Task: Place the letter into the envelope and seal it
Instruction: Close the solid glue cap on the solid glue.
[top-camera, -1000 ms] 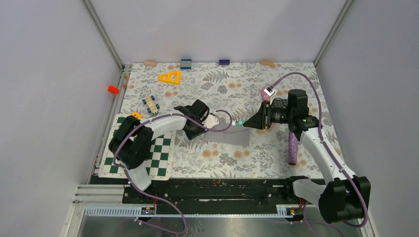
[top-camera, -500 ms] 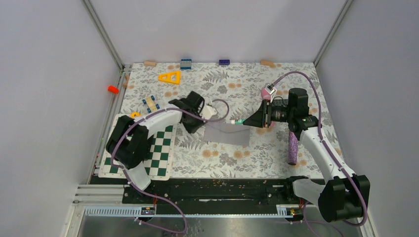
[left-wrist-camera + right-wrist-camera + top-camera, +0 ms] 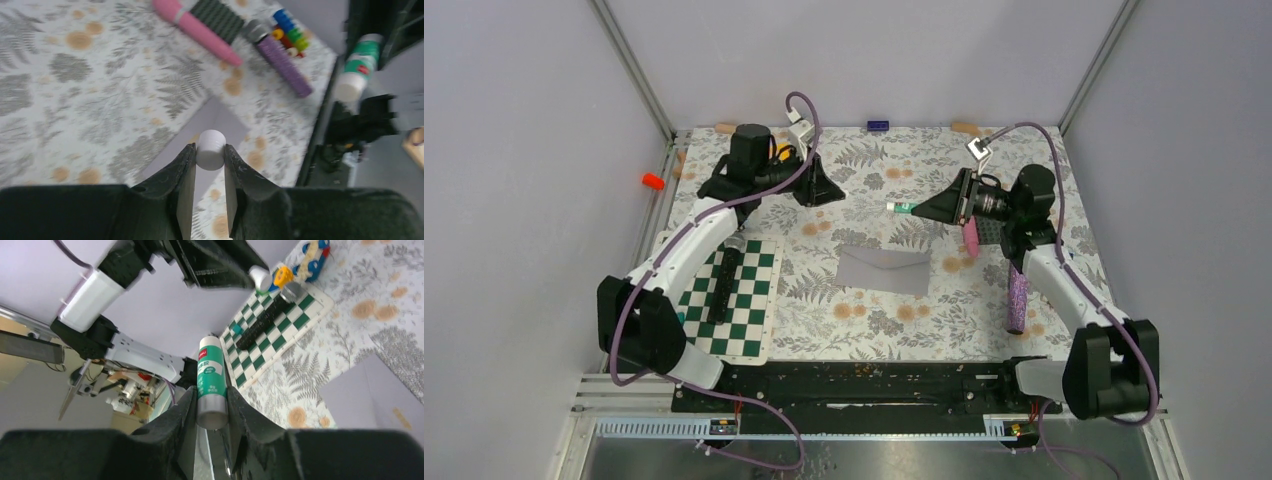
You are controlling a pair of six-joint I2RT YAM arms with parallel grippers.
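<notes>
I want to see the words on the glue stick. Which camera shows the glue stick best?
The right wrist view: the glue stick fills the middle, label showing, clamped in the right gripper. The top view shows it tiny. The left wrist view shows it blurred, far off.

The envelope (image 3: 372,395) runs off the right edge — print on the glue stick (image 3: 210,377) is partly readable.

Matt grey paper envelope (image 3: 884,268), glossy plastic glue stick (image 3: 210,380), smooth white plastic cap (image 3: 210,149), matt black fingers (image 3: 182,175)
</notes>
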